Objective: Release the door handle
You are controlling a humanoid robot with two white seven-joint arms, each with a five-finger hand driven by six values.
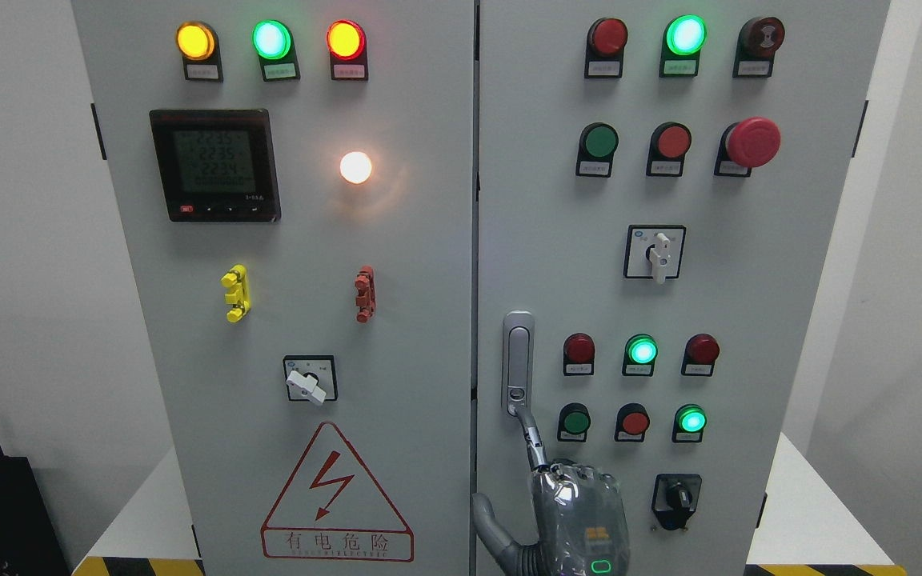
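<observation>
head view: a grey cabinet (309, 240) with two doors fills the frame. the handle (518, 364) is a slim upright metal lever on the right door (749, 304), close to the seam between the doors, about mid-height. a hand (577, 516) rises from the bottom edge, a little right of the middle. i cannot tell which side its arm comes in from, so i will not call it left or right. one finger (531, 436) is stretched up, its tip touching the lower end of the handle by the lock. a thumb sticks out to the left, and the other fingers look folded behind the palm. it grips nothing; the contact is a single fingertip, not a pinch.

the handle looks rigid, smooth and likely slippery, fixed to the door and not fragile. a hold would be best around its long middle bar. letting go seems nearly done: only that fingertip needs to draw away.
</observation>
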